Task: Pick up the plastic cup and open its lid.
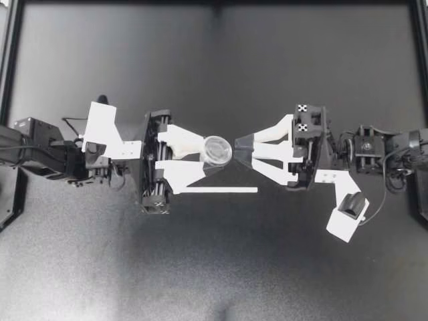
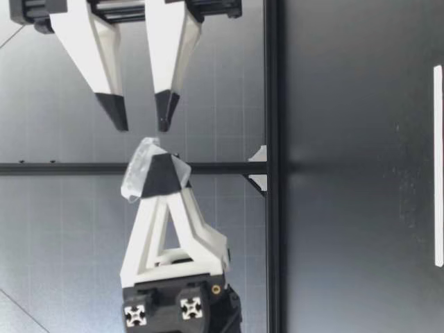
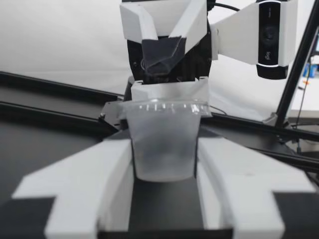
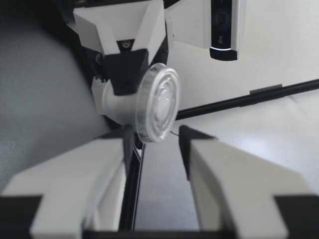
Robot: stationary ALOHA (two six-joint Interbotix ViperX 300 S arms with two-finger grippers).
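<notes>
A small clear plastic cup point(image 1: 217, 150) with its lid on hangs above the table, my left gripper point(image 1: 208, 158) shut on its sides. The lid point(image 4: 158, 102) faces up, and my right gripper point(image 1: 242, 151) stands open just short of it with nothing between its fingers. In the left wrist view the cup point(image 3: 163, 144) sits between the white fingers, and the right gripper's dark fingertips point(image 3: 159, 52) show beyond the lid rim point(image 3: 164, 107). From table height the cup point(image 2: 137, 168) is well above the surface, with a small gap to my right gripper point(image 2: 142, 112).
A thin white strip point(image 1: 217, 190) lies flat on the dark table just in front of the left gripper; it also shows as a strip point(image 2: 438, 166) close to the low camera. Black frame rails point(image 1: 10, 67) border the table.
</notes>
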